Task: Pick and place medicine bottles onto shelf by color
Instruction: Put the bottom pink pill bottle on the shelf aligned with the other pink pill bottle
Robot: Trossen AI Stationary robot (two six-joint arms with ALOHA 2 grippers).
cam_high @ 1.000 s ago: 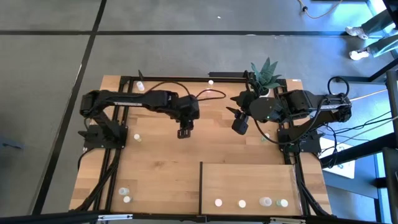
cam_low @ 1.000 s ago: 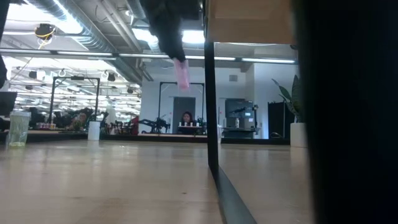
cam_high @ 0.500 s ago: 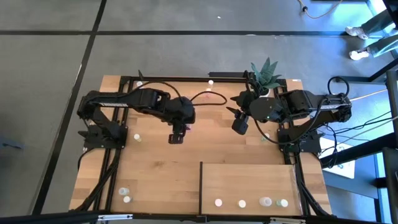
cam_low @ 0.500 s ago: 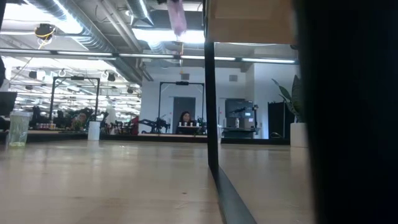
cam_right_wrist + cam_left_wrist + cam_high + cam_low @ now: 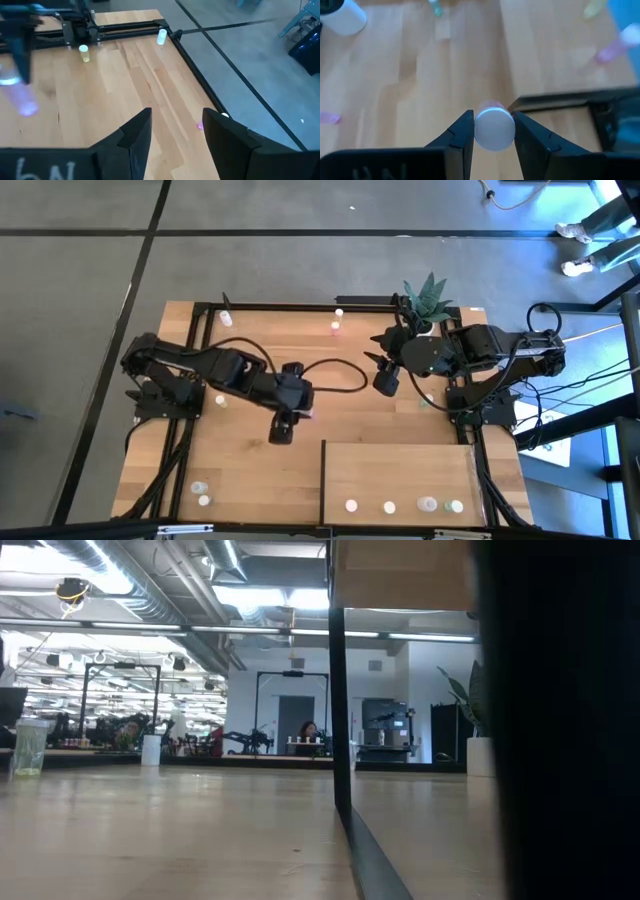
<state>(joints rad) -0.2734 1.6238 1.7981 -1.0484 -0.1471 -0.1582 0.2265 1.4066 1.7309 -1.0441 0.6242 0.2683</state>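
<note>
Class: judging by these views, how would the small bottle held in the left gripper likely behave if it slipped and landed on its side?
The bottle looks round and smooth, so it would probably roll. The left gripper pinches it on two curved sides only, so it may be slippery.

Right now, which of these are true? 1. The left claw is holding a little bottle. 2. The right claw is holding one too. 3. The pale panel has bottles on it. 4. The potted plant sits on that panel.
1. True: the left gripper is shut on a white-capped bottle.
2. False: the right gripper is open, nothing between its fingers.
3. True: four bottles line the shelf near its front edge.
4. False: the plant stands at the table's far edge, by the right arm.
</note>
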